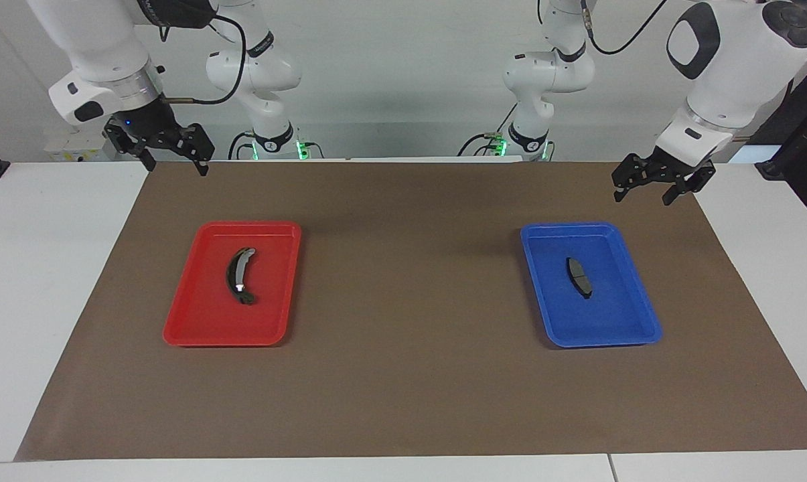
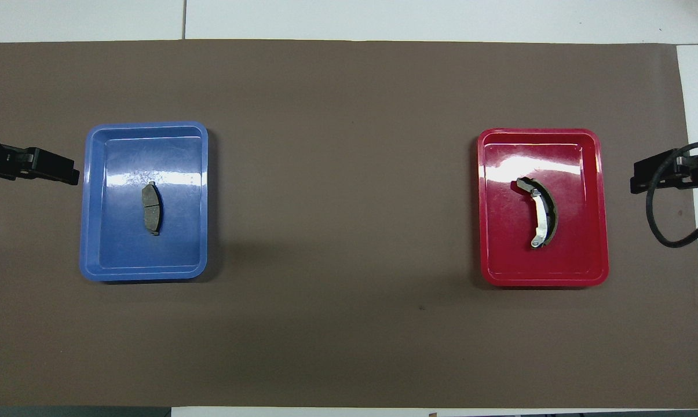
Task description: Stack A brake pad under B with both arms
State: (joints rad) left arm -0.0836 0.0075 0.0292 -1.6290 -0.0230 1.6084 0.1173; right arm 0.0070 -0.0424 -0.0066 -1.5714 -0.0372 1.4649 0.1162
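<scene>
From the facing view, the short brake pad [image 1: 579, 277] lies flat in the blue tray [image 1: 634, 314] toward the left arm's end of the table. The long curved brake piece [image 1: 240, 275] lies in the red tray [image 1: 195, 321] toward the right arm's end. The left gripper [image 1: 646, 194] hangs over the brown mat [image 1: 410, 388], jaws apart and empty; the right gripper [image 1: 175, 164] hangs open over the mat's edge.

From overhead, the pad [image 2: 152, 208] and curved piece [image 2: 541, 219] sit mid-tray, well apart.
</scene>
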